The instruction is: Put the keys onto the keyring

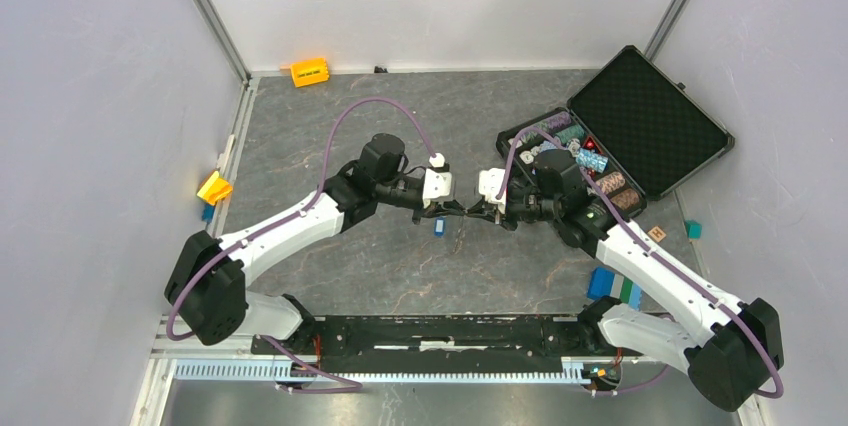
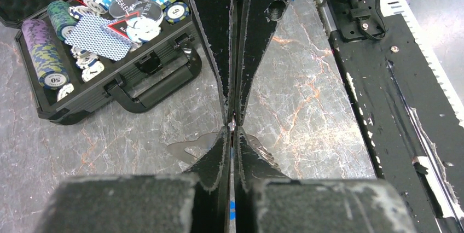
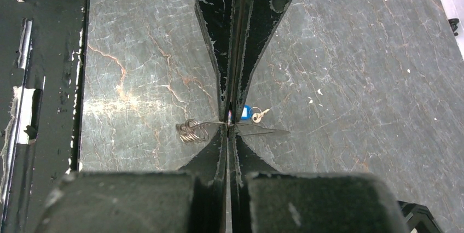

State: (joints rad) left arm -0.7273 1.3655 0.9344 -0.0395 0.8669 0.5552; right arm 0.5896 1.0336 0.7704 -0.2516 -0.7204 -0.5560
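Right wrist | right jaws clamped on keyring (image 3: 190, 131), coils left of tips | blue-tagged key (image 3: 253, 115) just right | left jaws together

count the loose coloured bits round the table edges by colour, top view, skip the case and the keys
orange block: 1
yellow block: 1
teal block: 1
tan block: 1
green block: 1
blue: 2, a blue block and a small blue piece beside the yellow one
total: 7

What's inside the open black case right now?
Visible: stacked poker chips, blue-backed playing cards and a clear dealer button. Anything beneath the cards is covered.
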